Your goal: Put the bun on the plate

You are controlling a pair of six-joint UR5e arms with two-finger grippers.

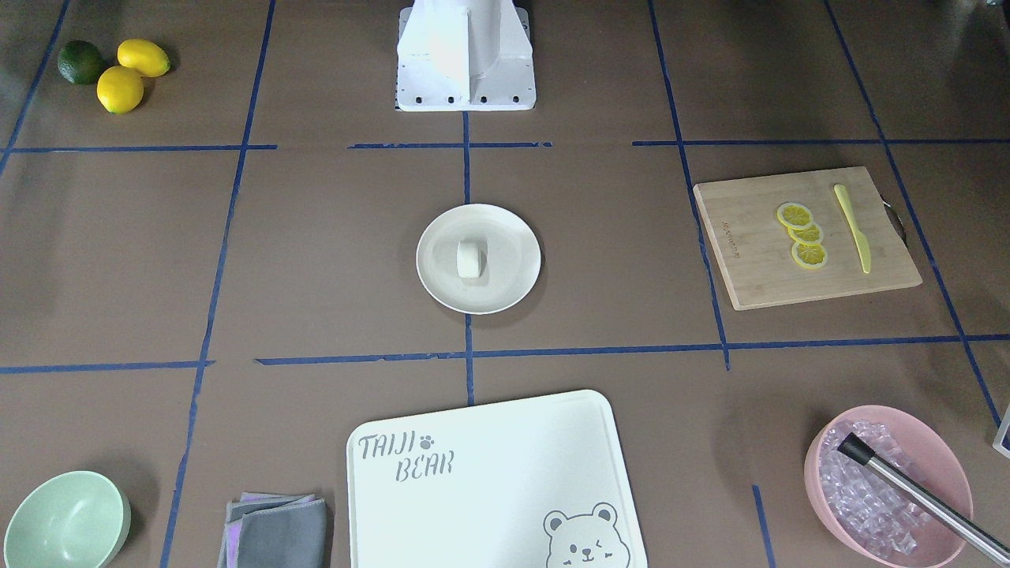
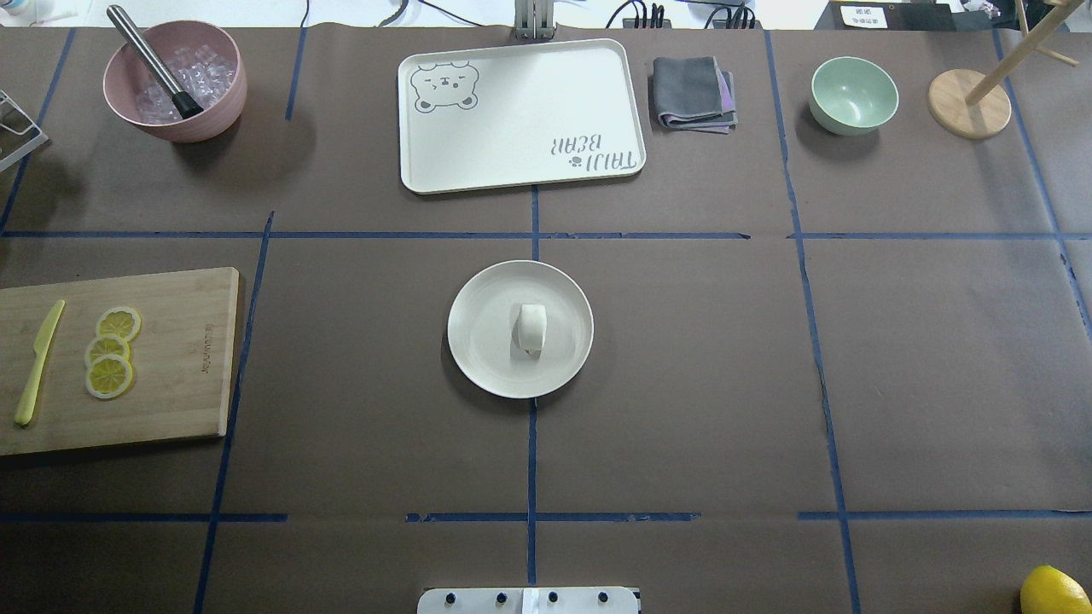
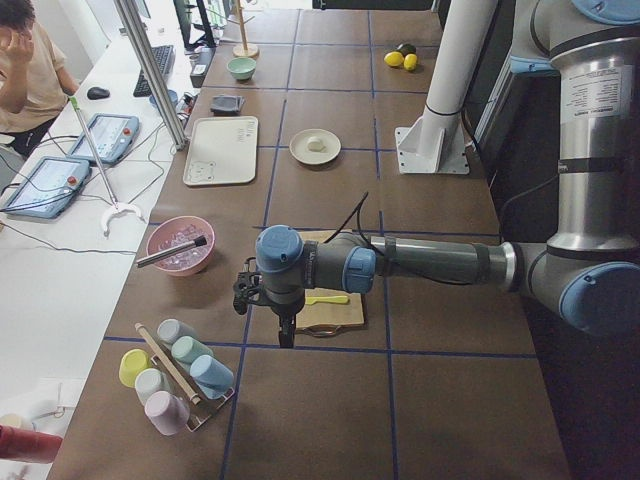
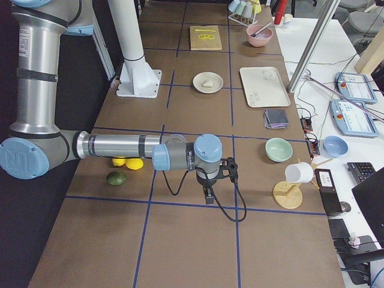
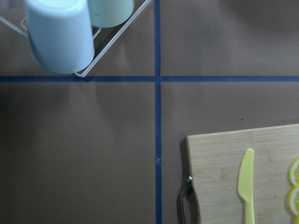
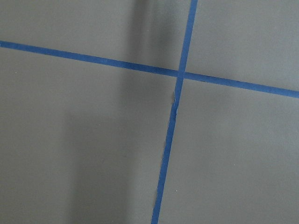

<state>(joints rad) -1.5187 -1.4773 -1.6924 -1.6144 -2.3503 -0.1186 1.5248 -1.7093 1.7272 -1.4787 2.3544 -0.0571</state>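
Note:
The small white bun (image 1: 470, 259) lies on its side in the middle of the round cream plate (image 1: 509, 229), at the table's centre. The overhead view shows the same bun (image 2: 531, 328) on the plate (image 2: 482, 333), with no arm over it. My left gripper (image 3: 285, 338) hangs far from the plate, over the table beside the wooden board near the cup rack. It shows only in the exterior left view, so I cannot tell its state. My right gripper (image 4: 207, 198) hangs over bare table near the lemons, seen only in the exterior right view, state unclear.
A wooden board (image 2: 171, 358) carries lemon slices (image 2: 111, 351) and a yellow knife (image 2: 38, 362). A pink bowl of ice (image 2: 175, 81), the bear tray (image 2: 520, 119), a grey cloth (image 2: 693, 94) and a green bowl (image 2: 853, 94) line the far edge. A person (image 3: 30, 60) sits nearby.

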